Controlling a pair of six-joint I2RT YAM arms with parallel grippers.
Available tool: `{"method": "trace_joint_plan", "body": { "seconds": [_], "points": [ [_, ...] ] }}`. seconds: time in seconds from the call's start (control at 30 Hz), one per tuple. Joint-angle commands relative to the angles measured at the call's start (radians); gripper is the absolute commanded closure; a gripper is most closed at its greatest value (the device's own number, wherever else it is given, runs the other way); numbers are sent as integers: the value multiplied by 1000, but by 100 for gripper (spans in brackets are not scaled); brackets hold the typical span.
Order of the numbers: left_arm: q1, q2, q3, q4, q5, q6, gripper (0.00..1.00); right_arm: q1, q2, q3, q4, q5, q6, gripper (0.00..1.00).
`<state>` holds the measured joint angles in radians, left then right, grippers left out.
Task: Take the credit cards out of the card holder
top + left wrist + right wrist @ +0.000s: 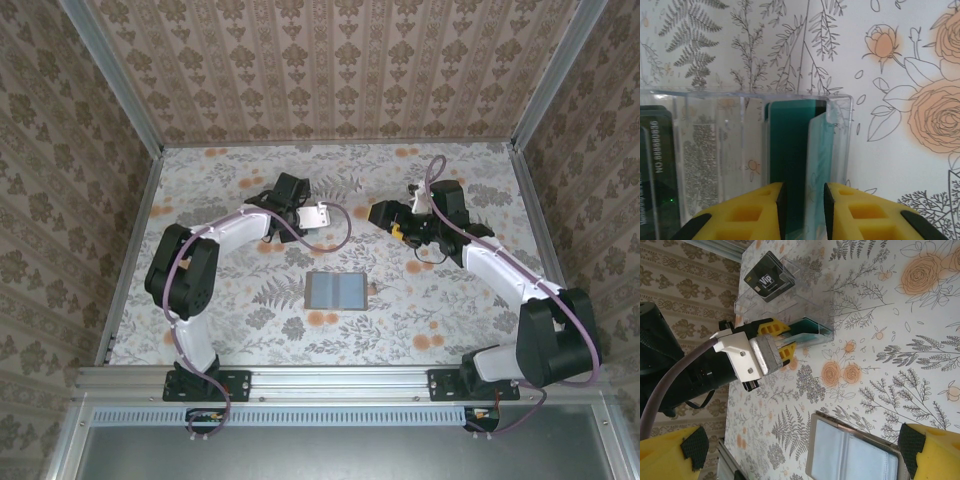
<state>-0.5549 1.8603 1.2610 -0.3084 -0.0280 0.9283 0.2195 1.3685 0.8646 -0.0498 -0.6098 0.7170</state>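
While our left gripper (804,202) hangs over the clear tray (740,94) at the far middle of the table, its yellow fingers (765,210) stand narrow on either side of a teal card (790,150) that is upright in the tray's end compartment. We cannot tell whether they pinch it or merely flank it. A black card (765,282) sits in another compartment further along. Our right gripper (385,214) hovers just to the right of the tray, jaws wide and empty.

The card holder (337,291) lies open and flat on the floral table (450,310), grey-blue pockets up, well apart from the tray and nearer our bases than either gripper. Its long axis runs left to right across the table. It sits roughly between the two arms, so neither is much closer. We judge the right arm better placed because it is free, and from its wrist camera the holder shows low between its fingers. We cannot make out whether a card remains in the pockets, so the next reach would come back towards us, down onto a pocket edge
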Motion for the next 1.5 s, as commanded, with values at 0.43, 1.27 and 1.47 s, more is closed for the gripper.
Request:
{"method": "trace_joint_plan", "body": {
  "seconds": [0.43,1.27,1.47],
  "points": [
    [18,27,38,57,-145,-32,74,-6,15,9,58,-41,46,0],
    [25,-398,-129,74,-37,-627,0,20,-33,-22,-104,134,-44,0],
    [67,-632,-315,135,-118,-934,0,26,-124,-44,-186,369,-104,0]
  ]
}}
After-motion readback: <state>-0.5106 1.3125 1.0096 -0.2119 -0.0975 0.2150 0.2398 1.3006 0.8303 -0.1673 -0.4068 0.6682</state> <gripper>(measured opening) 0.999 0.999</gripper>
